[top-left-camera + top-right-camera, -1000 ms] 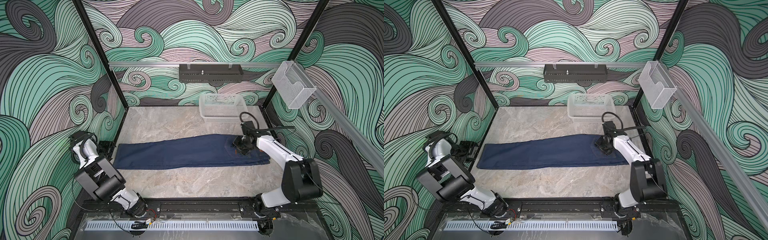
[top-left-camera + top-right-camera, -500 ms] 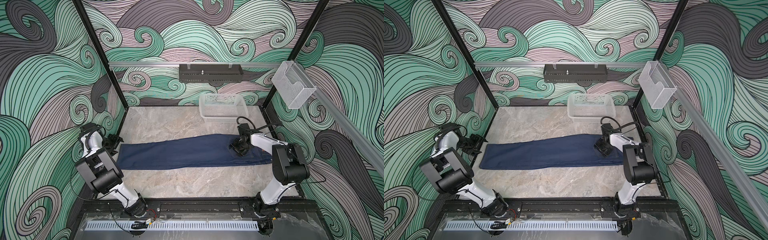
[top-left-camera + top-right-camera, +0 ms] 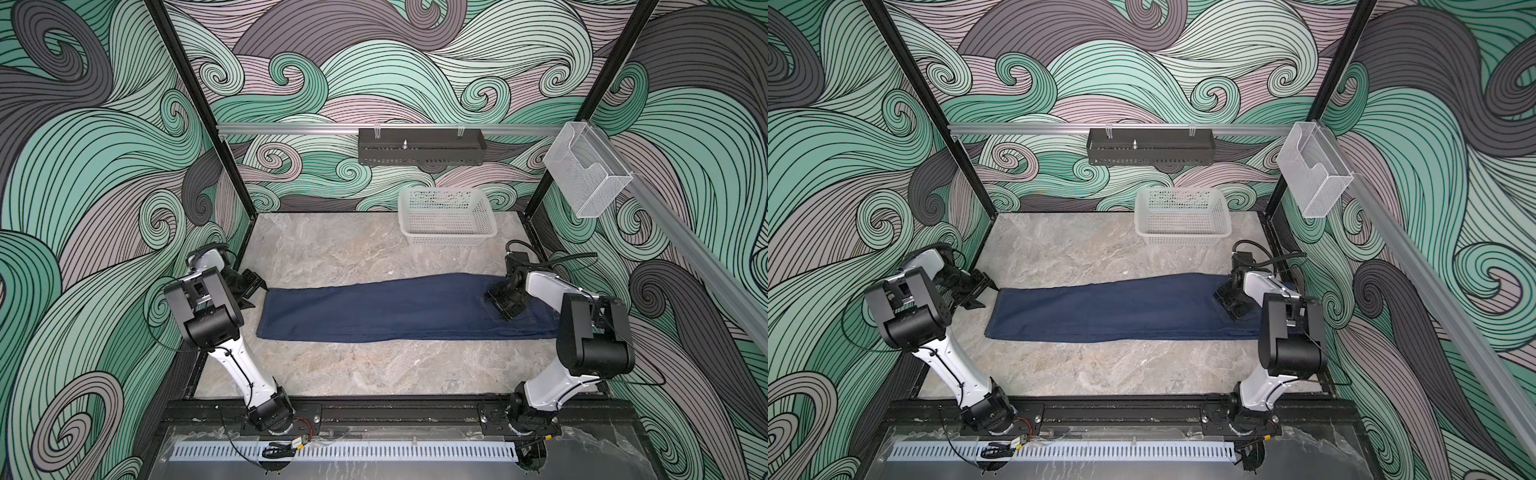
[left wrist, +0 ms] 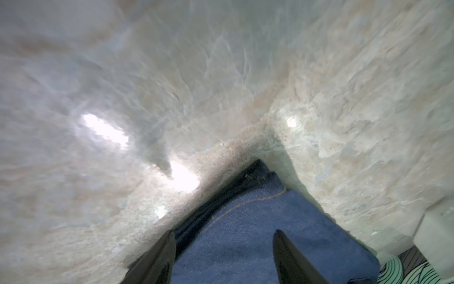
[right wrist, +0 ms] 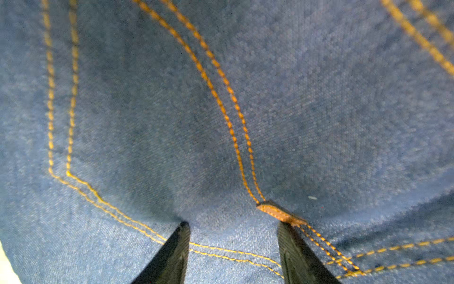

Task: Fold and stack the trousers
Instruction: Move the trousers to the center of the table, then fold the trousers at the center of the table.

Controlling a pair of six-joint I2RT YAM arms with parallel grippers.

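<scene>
While right arm (image 3: pixel 544 286) bends low, fingers (image 5: pixel 172 255) touch trousers (image 3: pixel 374 307).

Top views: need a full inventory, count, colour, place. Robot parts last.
trousers: 1, dark navy denim, flat across the middle of the table, waist end toward the right arm
basket: 1, white mesh, far side of the table
rack: 1, black, hung on the back rail
holder: 1, white mesh, on the right-side rail
rails: 2, silver, back rail and right-side rail
table: 1, grey marble
left hand: 1, black, jaws open, at the leg hems
right hand: 1, black, jaws open, over the waist end by the tan stitching
</scene>
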